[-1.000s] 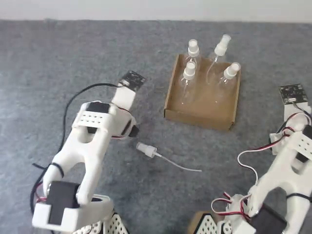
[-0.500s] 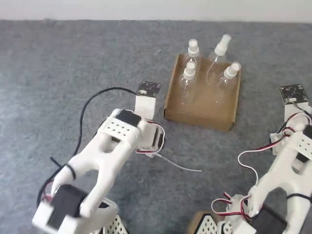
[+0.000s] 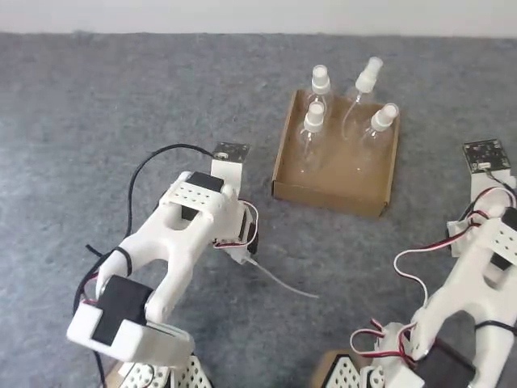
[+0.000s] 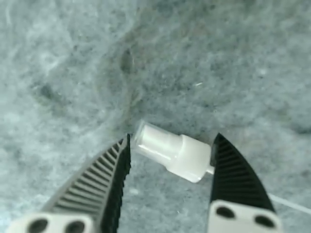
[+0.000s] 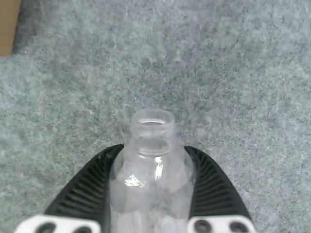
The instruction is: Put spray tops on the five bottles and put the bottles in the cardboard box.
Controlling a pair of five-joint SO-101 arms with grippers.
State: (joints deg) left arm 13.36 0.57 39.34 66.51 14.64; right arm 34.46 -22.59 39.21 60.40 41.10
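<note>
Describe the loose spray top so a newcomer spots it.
Start at the cardboard box; the left arm hangs by its near corner. Under its pincer lies the spray top, white, on its side, trailing a thin tube, unlike the four standing on bottles.

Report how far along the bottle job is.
Done: four clear bottles with white spray tops stand in the brown cardboard box. In hand: the right gripper holds the fifth clear bottle, uncapped; the left gripper is open around the last white spray top. Left: capping and boxing it.

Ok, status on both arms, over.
Left gripper open, straddling spray top. Right gripper shut on uncapped bottle. Four capped bottles in box. No obstruction seen.
</note>
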